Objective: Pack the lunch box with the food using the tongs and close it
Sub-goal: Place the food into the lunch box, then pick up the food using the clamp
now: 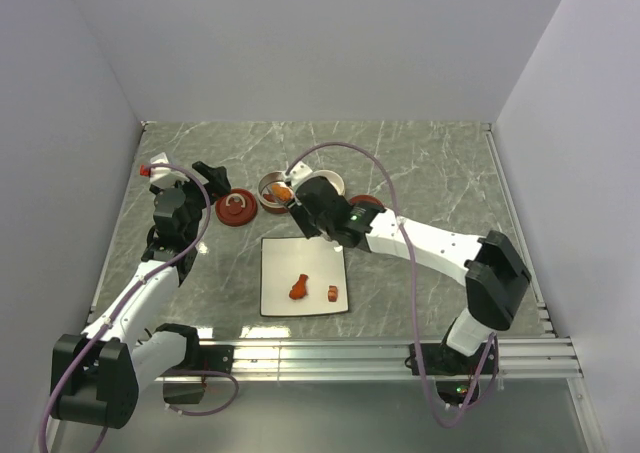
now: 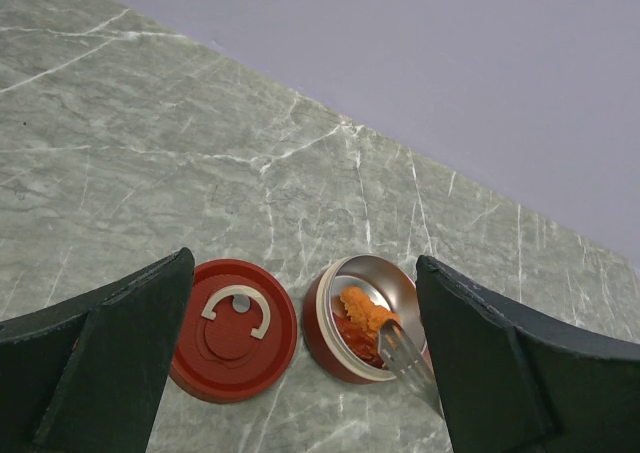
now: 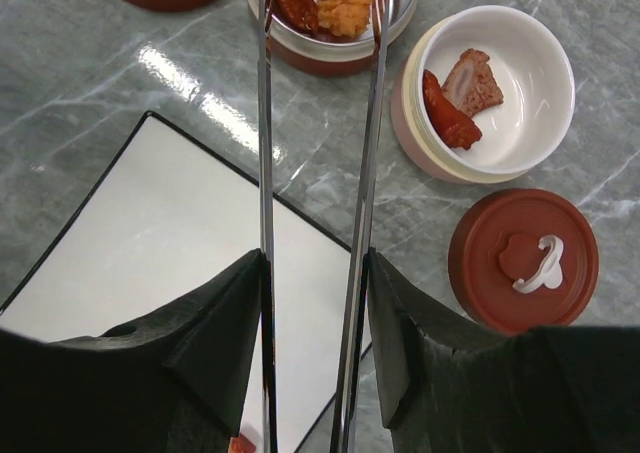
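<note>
right wrist view: right tool (image 3: pixel 315 273) clamps the tongs (image 3: pixel 265 123), long axis straight ahead, tips parted over the lunch box bowl (image 3: pixel 330 58) holding food (image 3: pixel 343 1). two pieces (image 1: pixel 298 288) lie in front of it on the plate (image 1: pixel 285 258); left tool (image 2: pixel 305 263) gapes empty.

Bright, even light; corners perhaps soft.

Silver tongs (image 3: pixel 366 173) w/ tips apart over orange food (image 3: pixel 344 1) in tin (image 3: pixel 335 63).
</note>
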You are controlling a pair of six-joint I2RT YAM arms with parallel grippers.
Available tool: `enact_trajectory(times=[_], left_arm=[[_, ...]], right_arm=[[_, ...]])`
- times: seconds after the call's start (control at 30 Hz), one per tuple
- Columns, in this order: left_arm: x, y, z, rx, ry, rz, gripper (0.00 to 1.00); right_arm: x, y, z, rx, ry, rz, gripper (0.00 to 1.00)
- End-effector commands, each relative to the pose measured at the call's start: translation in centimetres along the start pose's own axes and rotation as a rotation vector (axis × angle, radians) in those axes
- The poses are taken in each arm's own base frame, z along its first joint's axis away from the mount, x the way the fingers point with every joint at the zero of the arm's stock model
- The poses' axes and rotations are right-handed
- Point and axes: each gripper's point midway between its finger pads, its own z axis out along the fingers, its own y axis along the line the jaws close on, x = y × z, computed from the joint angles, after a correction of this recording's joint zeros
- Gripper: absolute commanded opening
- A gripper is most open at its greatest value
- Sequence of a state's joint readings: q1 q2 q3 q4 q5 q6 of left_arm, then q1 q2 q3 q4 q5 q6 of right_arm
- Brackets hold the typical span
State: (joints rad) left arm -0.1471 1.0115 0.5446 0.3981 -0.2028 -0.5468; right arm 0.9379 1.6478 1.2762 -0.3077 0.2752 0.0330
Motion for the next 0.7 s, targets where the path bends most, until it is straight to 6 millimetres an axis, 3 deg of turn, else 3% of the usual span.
enact_trajectory(times=[0.0,0.17,0.47,0.67], left_arm=[[-2.1,-1.2,0.2,0.034,-0.058,-0.027,1.00],[-2.2,-1.1,0.2,0.028,-0.060,-0.025,0.99],[-2.2,-1.3,0.2,0.036,-0.059,-0.024,0.99],[-2.2,-1.5,0.2,0.045,-0.055,-0.026,0.99]], right_arm=[[-2.8,-0.5,-3.6,-0.015,-0.136,0.069,0.52],[-0.9,0.9,-5.8,-0.027,-0.139,0.095,0.51],[5.1,4.3,-10.4,-0.048,-0.067,0.134,0.51],[8.0,5.5,-13.4,-0.046,-0.044,0.210,0.51]])
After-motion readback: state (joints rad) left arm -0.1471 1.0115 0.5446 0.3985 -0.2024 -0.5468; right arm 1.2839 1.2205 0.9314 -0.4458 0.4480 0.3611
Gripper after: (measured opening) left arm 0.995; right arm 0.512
